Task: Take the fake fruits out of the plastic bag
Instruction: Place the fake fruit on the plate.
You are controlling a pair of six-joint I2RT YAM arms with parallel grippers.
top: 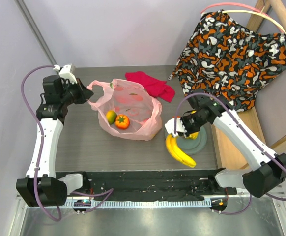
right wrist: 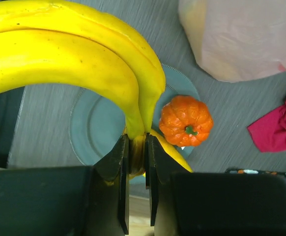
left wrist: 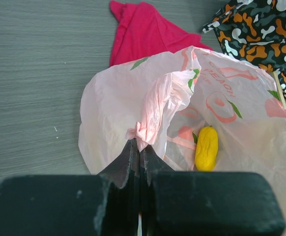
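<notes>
R gripper (right wrist: 137, 143): clamped on stem of bananas (right wrist: 59, 49); bunch curves away over plate (right wrist: 94, 128).
L gripper (left wrist: 139, 145): pinched tight on bunched handle of bag (left wrist: 108, 108), at bag's left side.
Bananas: 2 plain in R wrist view; yellow bit under stem, maybe a 3rd, can't tell. Outside bag, to its right.
Plate: 1, grey-green, w/ 1 orange ridged fruit (right wrist: 185, 120) on it, just beside stem.
Bag: 1, pale pink, mid-table, mouth open.
Fruits in bag: top view gives 2, green-yellow fruit (top: 111, 117) touching orange-red fruit (top: 122, 121). L wrist view gives only 1 yellow fruit (left wrist: 206, 147); same as green-yellow one or not, can't tell.
View gap: orange ridged fruit clear in R wrist view, mostly hidden under gripper from top.
Cloths: 1 red cloth (top: 150, 83) behind bag; 1 patterned cloth (top: 231, 54) far right.
</notes>
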